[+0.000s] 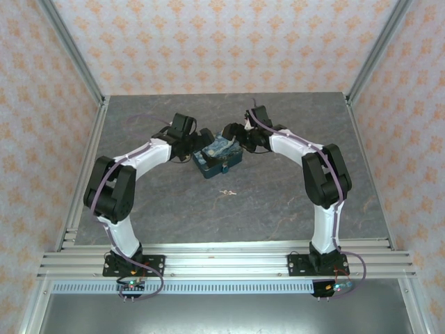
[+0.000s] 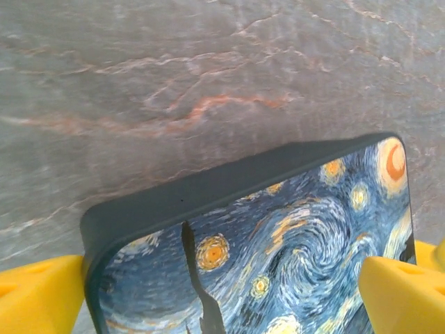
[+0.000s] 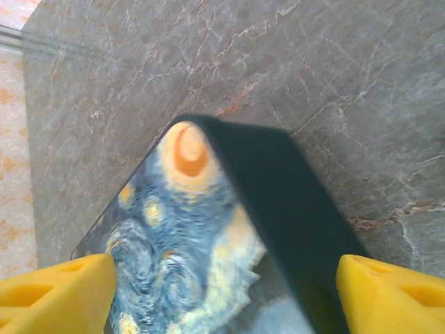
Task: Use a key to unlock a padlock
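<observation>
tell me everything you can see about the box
The box is a flat rounded-corner case with smooth dark teal sides and a lid printed with a blue swirling night sky, yellow stars and an orange crescent. It looks closed and sits on the table, mid-way back, turned corner-on. The left gripper and right gripper each hover over a corner, yellow fingers wide apart either side; contact cannot be told.

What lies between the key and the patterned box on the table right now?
That stretch is bare. In the top view, plain grey table runs from the key up to the near side of the box.
</observation>
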`<act>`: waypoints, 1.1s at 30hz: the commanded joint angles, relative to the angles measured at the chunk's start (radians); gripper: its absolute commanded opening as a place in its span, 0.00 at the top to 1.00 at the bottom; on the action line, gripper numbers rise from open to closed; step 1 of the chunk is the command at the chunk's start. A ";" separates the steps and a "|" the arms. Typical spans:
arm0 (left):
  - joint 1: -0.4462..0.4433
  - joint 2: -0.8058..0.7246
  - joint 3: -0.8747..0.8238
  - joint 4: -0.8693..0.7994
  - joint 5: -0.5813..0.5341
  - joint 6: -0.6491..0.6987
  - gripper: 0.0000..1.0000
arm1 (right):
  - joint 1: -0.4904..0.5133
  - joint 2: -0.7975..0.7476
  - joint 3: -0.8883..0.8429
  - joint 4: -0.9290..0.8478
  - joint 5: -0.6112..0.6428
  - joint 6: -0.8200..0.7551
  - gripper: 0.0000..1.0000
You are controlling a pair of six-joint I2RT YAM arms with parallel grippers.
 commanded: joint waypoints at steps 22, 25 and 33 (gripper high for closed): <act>-0.096 0.058 0.073 0.051 -0.003 -0.034 0.00 | 0.017 -0.207 -0.344 0.244 0.065 0.142 0.09; -0.094 0.066 0.097 0.032 -0.022 -0.017 0.00 | 0.013 -0.233 -0.360 0.240 0.138 0.133 0.01; -0.067 0.093 0.151 -0.001 -0.028 0.004 0.00 | -0.002 -0.383 -0.443 0.167 0.277 0.039 0.01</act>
